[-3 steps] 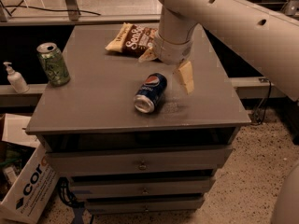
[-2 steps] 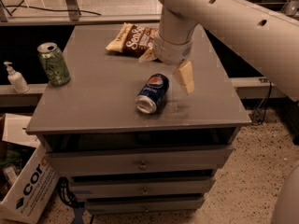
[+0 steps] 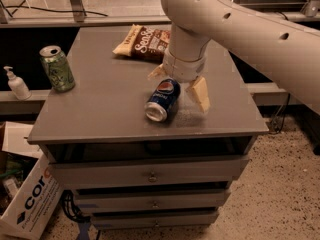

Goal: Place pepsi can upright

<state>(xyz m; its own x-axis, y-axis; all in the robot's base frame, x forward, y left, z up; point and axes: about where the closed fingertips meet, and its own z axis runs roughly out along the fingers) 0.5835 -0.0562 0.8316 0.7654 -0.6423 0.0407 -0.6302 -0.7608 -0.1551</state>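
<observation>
The pepsi can (image 3: 162,100) is pictured lying on its side on the grey cabinet top (image 3: 105,109), right of centre, with its silver end turned toward the near edge. The gripper (image 3: 178,89) is held low over the can's far end. Its two pale fingers (image 3: 199,91) are spread wide, one on either side of that end. Nothing is seen to be clamped, and whether either finger touches the can cannot be told.

The task is judged to be at an early stage. The can has not been grasped or lifted, and nothing has been set upright. A grip, a turn onto one end and a release are all left to be done.

A fair strip of surface is left between the can's silver end and the near edge, and a roll to the side is considered the main risk. A fair stretch of top is shown right of the right-hand finger. The widest bare stretch is found to the left, between the pepsi can and the green can (image 3: 56,68), which is stood upright well apart near the left edge. On the far side, room is taken up by a snack bag (image 3: 141,40) lying just beyond the arm.
</observation>
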